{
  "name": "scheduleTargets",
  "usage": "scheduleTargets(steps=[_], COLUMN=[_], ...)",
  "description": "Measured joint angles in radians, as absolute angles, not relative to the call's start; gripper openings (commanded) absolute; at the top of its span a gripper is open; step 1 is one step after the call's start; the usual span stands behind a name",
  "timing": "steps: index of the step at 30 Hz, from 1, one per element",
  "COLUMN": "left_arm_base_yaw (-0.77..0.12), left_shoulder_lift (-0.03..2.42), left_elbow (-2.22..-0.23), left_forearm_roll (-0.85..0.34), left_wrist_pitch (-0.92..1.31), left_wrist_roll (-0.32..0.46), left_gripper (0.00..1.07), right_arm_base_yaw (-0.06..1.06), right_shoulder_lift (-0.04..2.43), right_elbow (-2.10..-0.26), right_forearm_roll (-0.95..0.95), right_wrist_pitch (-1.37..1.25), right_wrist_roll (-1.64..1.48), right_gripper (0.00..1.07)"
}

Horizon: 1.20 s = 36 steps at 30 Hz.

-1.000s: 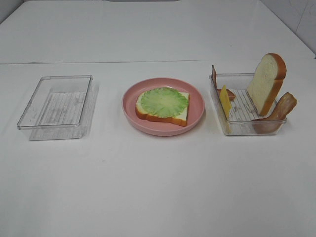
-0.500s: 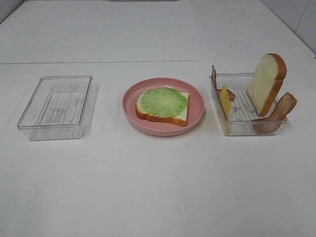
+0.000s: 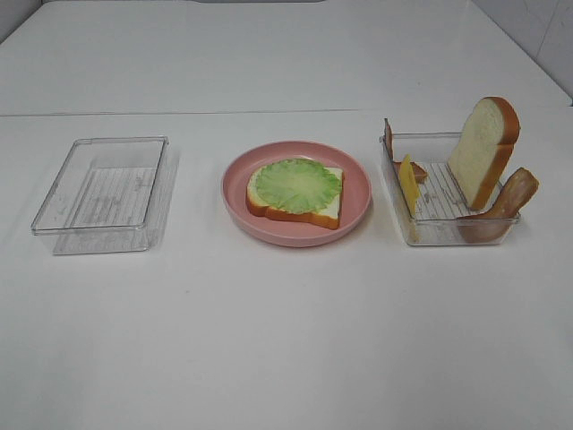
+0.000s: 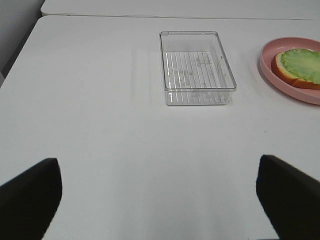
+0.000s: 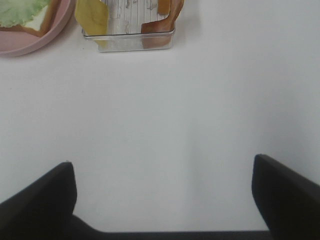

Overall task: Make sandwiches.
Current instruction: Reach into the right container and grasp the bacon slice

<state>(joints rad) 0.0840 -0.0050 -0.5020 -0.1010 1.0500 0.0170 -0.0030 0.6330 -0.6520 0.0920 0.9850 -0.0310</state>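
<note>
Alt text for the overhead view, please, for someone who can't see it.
A pink plate mid-table holds a bread slice topped with lettuce. The right-hand clear tray holds a second bread slice standing on edge, cheese and bacon; the other clear tray sits on the left.

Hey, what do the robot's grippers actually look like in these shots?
Only the finger ends show. The left gripper and right gripper each have two matte black, blunt wedge-shaped fingers. No cables, markings or arm links are visible; the high view shows neither arm.
</note>
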Motion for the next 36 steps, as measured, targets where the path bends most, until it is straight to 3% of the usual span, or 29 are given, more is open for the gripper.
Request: scheduleTargets(steps=[8, 22, 29, 36], left_arm_base_yaw=[0.084, 0.084, 0.084, 0.084], left_shoulder_lift=[-0.005, -0.005, -0.005, -0.005], left_elbow=[-0.502, -0.502, -0.502, -0.502], left_forearm_roll=[-0.104, -0.111, -0.118, -0.119], left_wrist_pitch=[1.050, 1.050, 1.050, 1.050], left_wrist_roll=[0.017, 0.017, 0.017, 0.017], left_gripper=[1.00, 1.00, 1.00, 1.00], right_arm_base_yaw=[-0.003, -0.047, -0.141, -0.153], right_shoulder_lift=[1.020, 1.594, 1.762, 1.865], right_elbow=[-0.820, -1.211, -1.333, -1.341], right_forearm_roll=[0.092, 0.111, 0.223, 0.260], right_wrist_pitch=[0.861, 0.921, 0.967, 0.908], right_wrist_roll=[-0.020, -0.091, -0.221, -0.263], right_gripper=[0.87, 0.85, 0.85, 0.85])
